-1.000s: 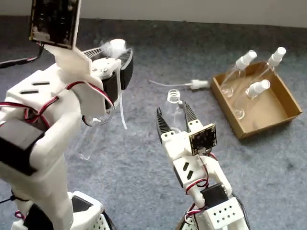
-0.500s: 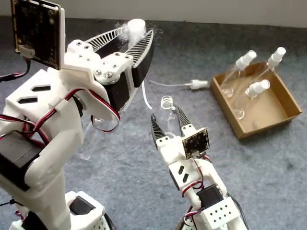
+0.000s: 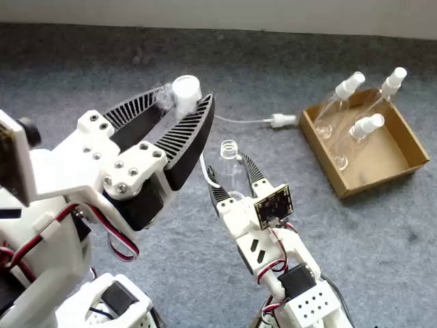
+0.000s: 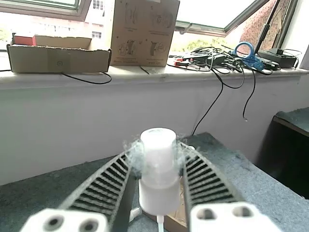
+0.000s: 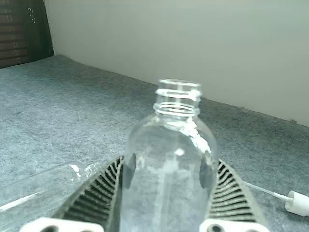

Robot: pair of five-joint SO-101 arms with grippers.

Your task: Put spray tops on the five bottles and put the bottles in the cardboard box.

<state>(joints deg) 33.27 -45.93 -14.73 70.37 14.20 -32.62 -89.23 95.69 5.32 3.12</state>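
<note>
Your left claw [image 3: 183, 102] is clenched on a white spray top [image 3: 186, 89] and holds it up in the air. The spray top stands almost straight, cap up, and its thin tube [image 4: 158, 221] hangs down under it.

Next, your right claw [image 3: 229, 174] is squeezed around a clear bottle [image 3: 231, 160], just off to the right of the left claw and lower down. The bottle stands up tall, and its open neck [image 5: 178, 94] points up with nothing on it.

This is the part that matters: the spray top is up and to the left of the open neck, and both long sides run up and down. So the tube has to go right and then down into the neck. From above it is hard to tell how high the tube's end hangs over the neck, so go slowly.

Farther right, a spare spray top [image 3: 280, 121] lies flat on the table, with its tube pointing left.

At the far right, the cardboard box [image 3: 382, 179] holds three capped bottles [image 3: 362, 130], which lean with their caps up.
</note>
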